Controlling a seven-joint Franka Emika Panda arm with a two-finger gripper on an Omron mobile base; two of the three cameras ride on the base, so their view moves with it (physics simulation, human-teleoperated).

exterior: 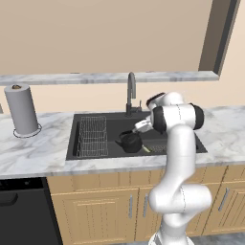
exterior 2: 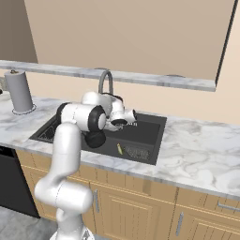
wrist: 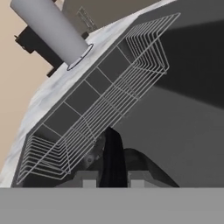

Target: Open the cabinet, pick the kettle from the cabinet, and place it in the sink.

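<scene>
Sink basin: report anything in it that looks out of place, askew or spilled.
Nothing spilled or damaged. The small round black kettle hangs tilted over the wide black sink beside the wire dish rack, the gripper shut on its arched handle. A small yellowish item lies on the basin floor; too small to identify.

The kettle (exterior: 130, 141) is held over the sink (exterior: 86, 119), a small squat round black body hanging tilted over the middle of the basin, just right of the wire dish rack (exterior: 92, 136). Its arched handle (wrist: 113, 157) runs up as a thin dark band in the hand view, pinched between the two tips of the end effector (wrist: 113, 181). The sink is a wide black rectangular basin set into the marble counter (exterior: 38, 148), with a dark gooseneck faucet (exterior: 130, 91) at its back rim. From the right base view the kettle (exterior 2: 96, 138) peeks out low behind the arm.
</scene>
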